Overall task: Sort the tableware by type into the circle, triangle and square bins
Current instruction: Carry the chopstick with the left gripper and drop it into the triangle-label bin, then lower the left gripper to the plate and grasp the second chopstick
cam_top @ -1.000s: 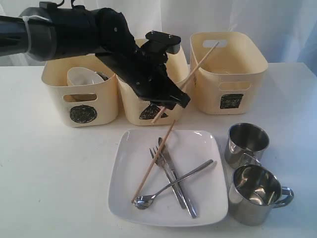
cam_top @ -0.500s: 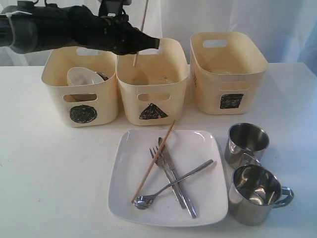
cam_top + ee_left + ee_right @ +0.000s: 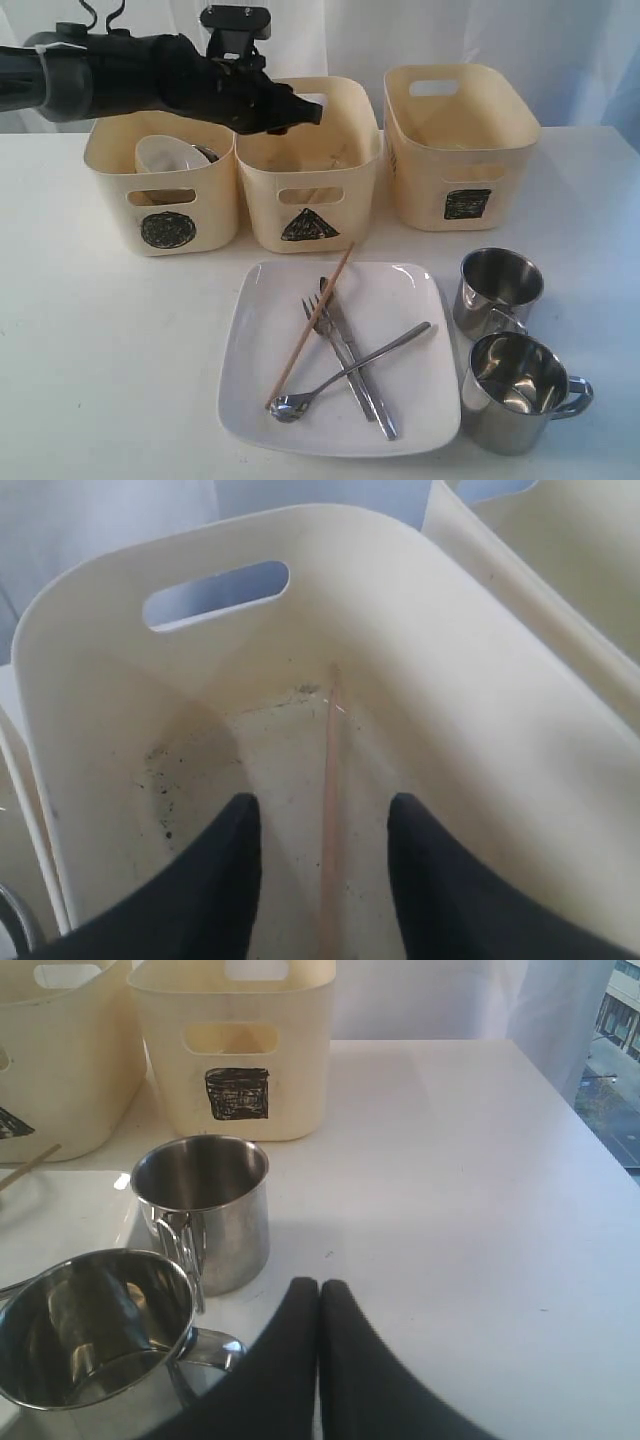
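Over the cream plastic bin with the black triangle mark (image 3: pixel 308 200), the left end effector (image 3: pixel 300 110) hangs with its fingers spread and nothing between them. Its wrist view shows one thin wooden chopstick (image 3: pixel 330 770) lying flat on the bin floor right below the gap. The other wooden chopstick (image 3: pixel 310 325) is what I'd go for next. It lies diagonally on the large white square plate (image 3: pixel 415 405) on the table (image 3: pixel 100 350), crossing the steel fork (image 3: pixel 309 306), lower than that end effector and well apart from it. It looks light, stiff and skinny, so it'll probably roll or pivot. I'd pinch it near the middle, clear of the fork. The right end effector (image 3: pixel 320 1305) is pinched shut on nothing, near the closer steel handled mug (image 3: pixel 95 1330).
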You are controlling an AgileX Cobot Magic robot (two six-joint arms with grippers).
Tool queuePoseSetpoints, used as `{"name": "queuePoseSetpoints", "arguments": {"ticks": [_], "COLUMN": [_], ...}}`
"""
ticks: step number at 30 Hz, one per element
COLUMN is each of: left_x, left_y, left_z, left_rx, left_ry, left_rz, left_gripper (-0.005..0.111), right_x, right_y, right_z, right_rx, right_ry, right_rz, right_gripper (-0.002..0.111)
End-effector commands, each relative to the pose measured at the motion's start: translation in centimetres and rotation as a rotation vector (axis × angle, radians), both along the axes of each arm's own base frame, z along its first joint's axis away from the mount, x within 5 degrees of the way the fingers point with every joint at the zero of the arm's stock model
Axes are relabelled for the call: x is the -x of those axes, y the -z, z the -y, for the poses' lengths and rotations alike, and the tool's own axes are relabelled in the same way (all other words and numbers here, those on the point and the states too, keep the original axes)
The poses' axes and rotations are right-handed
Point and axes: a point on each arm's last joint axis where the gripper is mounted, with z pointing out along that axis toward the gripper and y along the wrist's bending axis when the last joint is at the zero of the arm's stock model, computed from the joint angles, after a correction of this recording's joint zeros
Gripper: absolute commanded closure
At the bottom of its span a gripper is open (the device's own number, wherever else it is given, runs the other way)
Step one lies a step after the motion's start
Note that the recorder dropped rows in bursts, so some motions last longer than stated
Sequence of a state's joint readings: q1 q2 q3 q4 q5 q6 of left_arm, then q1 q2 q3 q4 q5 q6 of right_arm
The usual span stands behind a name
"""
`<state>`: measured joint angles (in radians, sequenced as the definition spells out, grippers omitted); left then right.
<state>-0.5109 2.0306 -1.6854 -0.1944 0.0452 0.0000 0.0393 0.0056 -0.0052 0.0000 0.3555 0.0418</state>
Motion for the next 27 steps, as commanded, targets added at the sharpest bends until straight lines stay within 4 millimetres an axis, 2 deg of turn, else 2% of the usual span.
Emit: {"name": "queuePoseSetpoints", "arguments": {"ticks": [1,3,9,10,12,16,22,27], "left_x": [0.7,2.4,6.4,7.6,9.4,11.0,10.8,11.3], "left_y": [-0.2,-1.6,-5.2,-6.1,-6.5,-6.0,-4.4,-2.1], "left_z": [-0.2,-0.7,-2.0,-2.2,-2.2,-2.1,-1.8,-0.3], "left_rx": [-0.022,-0.066,-0.178,-0.189,-0.187,-0.207,-0.223,-0.267], "left_ry": [0.02,0.065,0.223,0.28,0.378,0.504,0.535,0.597], "left_rz": [-0.074,-0.168,-0.283,-0.321,-0.429,-0.571,-0.644,-0.755], "left_gripper": [0.06,0.06,0.06,0.06,0.06,0.06,0.06,0.06], "right_x": [0.0,0.0,0.0,0.0,0.0,0.0,0.0,0.0], "right_y": [0.0,0.0,0.0,0.0,0.0,0.0,0.0,0.0], "right_z": [0.0,0.0,0.0,0.0,0.0,0.0,0.0,0.0], "right_rx": [0.003,0.003,0.003,0.003,0.003,0.003,0.003,0.003], "right_ry": [-0.002,-0.002,-0.002,-0.002,-0.002,-0.002,-0.002,-0.002], "right_rz": [0.014,0.014,0.014,0.014,0.014,0.014,0.014,0.014], "right_gripper": [0.108,0.108,0.108,0.108,0.108,0.108,0.108,0.108]}}
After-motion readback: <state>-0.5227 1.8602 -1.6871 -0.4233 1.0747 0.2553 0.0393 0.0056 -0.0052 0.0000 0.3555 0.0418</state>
